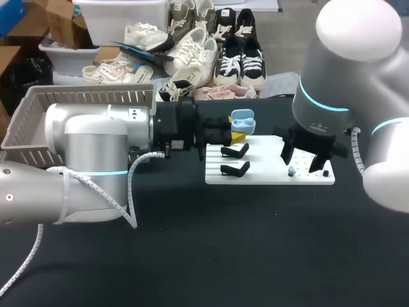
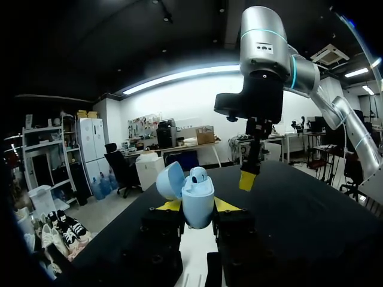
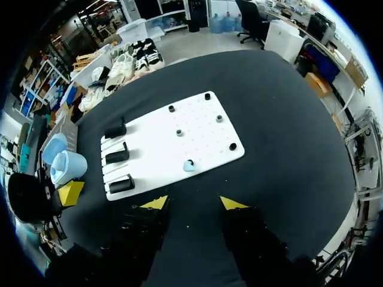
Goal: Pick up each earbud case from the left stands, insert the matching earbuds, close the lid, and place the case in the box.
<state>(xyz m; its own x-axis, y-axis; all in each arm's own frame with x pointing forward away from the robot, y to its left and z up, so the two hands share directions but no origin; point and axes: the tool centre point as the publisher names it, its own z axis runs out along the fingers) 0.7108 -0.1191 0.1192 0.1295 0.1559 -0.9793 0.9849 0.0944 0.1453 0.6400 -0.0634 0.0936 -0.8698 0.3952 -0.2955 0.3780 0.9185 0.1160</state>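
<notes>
My left gripper (image 1: pixel 235 132) is shut on a light blue earbud case (image 1: pixel 243 121), held just off the white board's (image 1: pixel 268 173) far left corner. In the left wrist view the case (image 2: pixel 197 202) stands upright between the yellow tips, its lid (image 2: pixel 170 179) swung open and one earbud (image 2: pixel 198 174) seated inside. A loose blue earbud (image 1: pixel 291 171) lies on the board. Directly above it my right gripper (image 1: pixel 303 160) hangs open. The right wrist view shows that earbud (image 3: pixel 189 165) just ahead of the right gripper (image 3: pixel 194 203), whose fingers hold nothing.
Three black stands (image 3: pixel 117 155) line the board's left side, bare in the right wrist view. Several small black pegs (image 3: pixel 219 118) dot the board's right part. A grey slatted box (image 1: pixel 38 112) sits at the far left, behind my left arm.
</notes>
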